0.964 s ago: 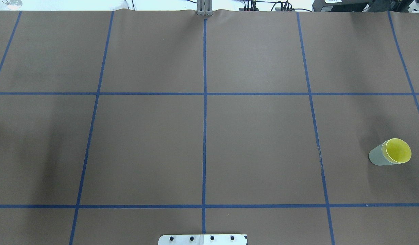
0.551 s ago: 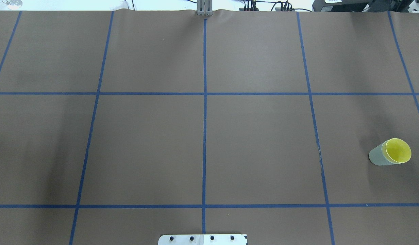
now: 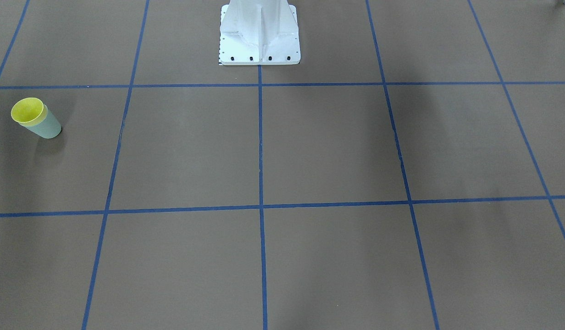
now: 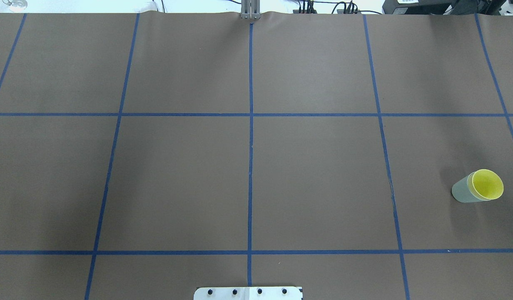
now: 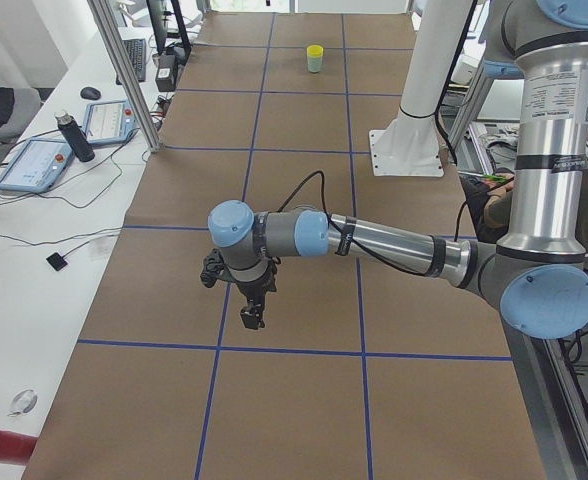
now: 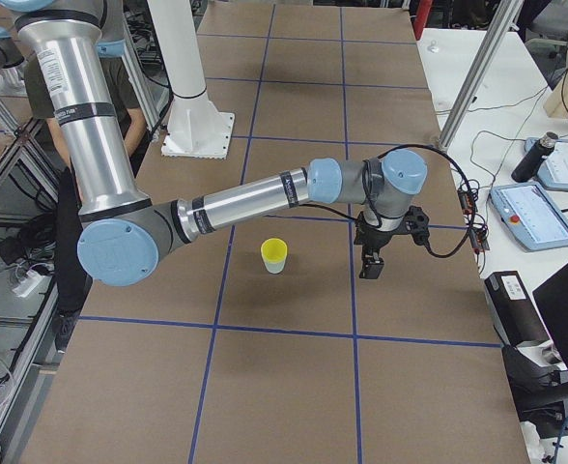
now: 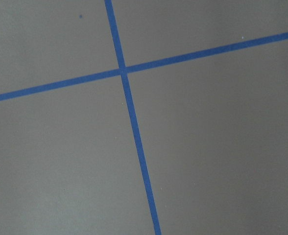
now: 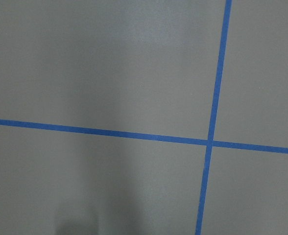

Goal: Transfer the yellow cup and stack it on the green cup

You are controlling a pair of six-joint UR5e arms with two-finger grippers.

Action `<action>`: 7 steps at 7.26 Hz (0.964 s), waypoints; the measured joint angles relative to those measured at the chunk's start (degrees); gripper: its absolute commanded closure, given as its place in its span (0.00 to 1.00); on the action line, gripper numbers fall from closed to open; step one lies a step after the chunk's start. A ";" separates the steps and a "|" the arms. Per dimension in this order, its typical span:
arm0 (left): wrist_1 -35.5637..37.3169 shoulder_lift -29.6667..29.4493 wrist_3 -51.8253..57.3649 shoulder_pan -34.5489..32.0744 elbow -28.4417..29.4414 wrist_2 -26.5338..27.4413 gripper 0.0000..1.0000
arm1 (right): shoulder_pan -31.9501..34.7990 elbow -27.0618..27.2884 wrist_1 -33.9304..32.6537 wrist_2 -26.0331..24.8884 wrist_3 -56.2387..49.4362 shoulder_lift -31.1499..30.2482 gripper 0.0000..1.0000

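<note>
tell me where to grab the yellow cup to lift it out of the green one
Probably take the yellow cup by its exposed rim band from straight above, one finger inside the open mouth, one outside. It stands upright, nested in the green cup, which covers the rest of its wall.

A brown paper cover [image 4: 177, 179] lies over the whole table, divided into large rectangles by blue tape lines [image 4: 250, 166] that run both along and across it. At the middle of the far edge stands a slim aluminium post [image 4: 250, 10], with dark cables [image 4: 344, 7] just beyond that edge toward the right corner. Along the same far edge runs a white bench [image 5: 34, 270] carrying two tablets [image 5: 34, 163], a dark bottle [image 5: 74, 136] between them, a mouse [image 5: 91, 93] and a keyboard [image 5: 136, 58].
</note>
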 measured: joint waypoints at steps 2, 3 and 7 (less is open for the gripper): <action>-4.86 0.45 0.15 0.06 1.03 -0.10 0.00 | 1.29 1.60 0.43 -0.15 -0.03 -2.12 0.00; -6.21 0.44 0.14 0.09 1.30 -0.11 0.00 | 1.43 2.18 0.46 0.00 0.07 -2.56 0.00; -7.01 1.20 0.01 0.08 0.97 -2.30 0.00 | 1.34 3.90 -0.01 0.19 0.21 -3.52 0.00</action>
